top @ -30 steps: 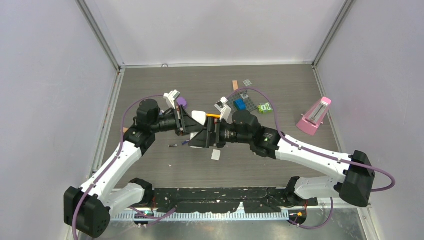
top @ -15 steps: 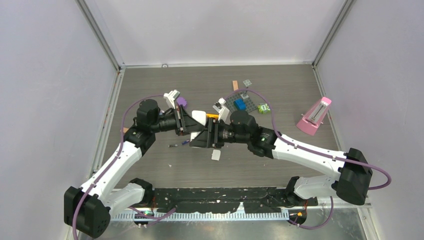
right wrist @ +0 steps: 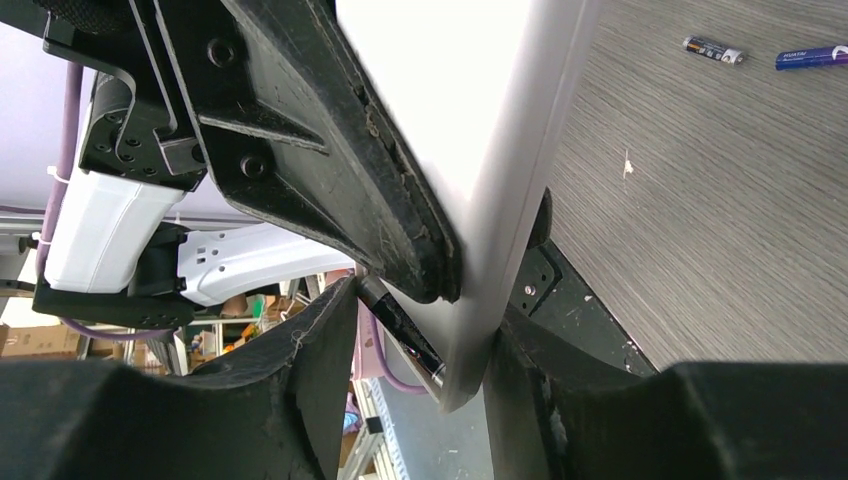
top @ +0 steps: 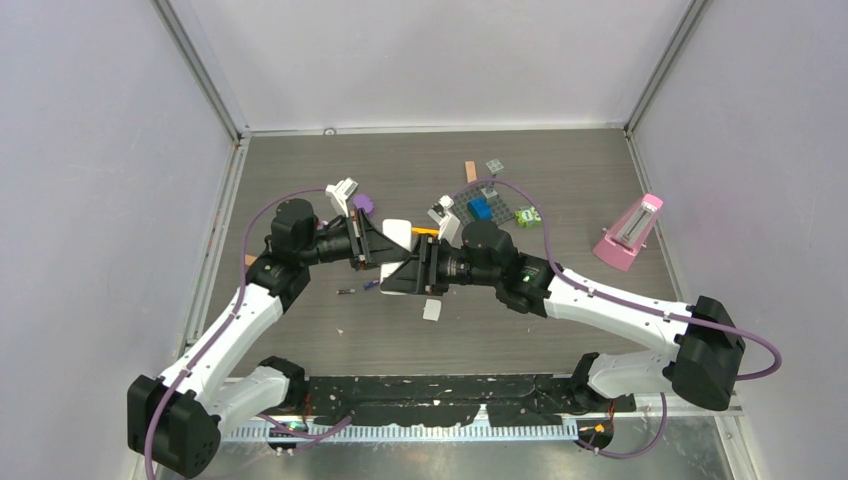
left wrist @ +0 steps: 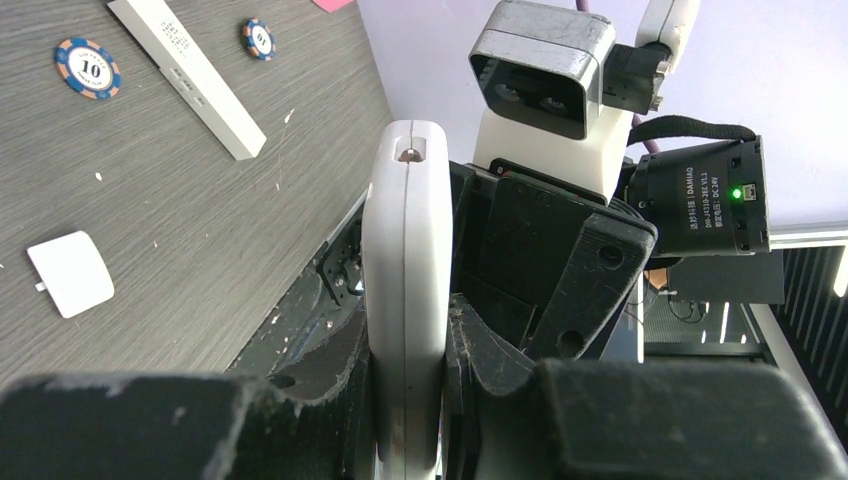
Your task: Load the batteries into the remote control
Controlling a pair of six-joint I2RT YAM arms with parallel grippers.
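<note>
Two batteries (right wrist: 712,49) noted loose on the table (right wrist: 700,200), well apart from the remote (left wrist: 405,220). Shown by right wrist only, hidden from above: third battery (right wrist: 395,320) lying against remote's edge. Left gripper (left wrist: 405,365) clenched on remote. Right gripper (right wrist: 415,350) straddling remote and third battery; unable to tell whether gripping either. Risk judged: battery squirting out under skewed squeeze

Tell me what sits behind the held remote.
One dark battery lies against the remote, between the fingers of the right gripper. A finger of the left gripper covers its upper end, so whether it is seated is hidden.
</note>
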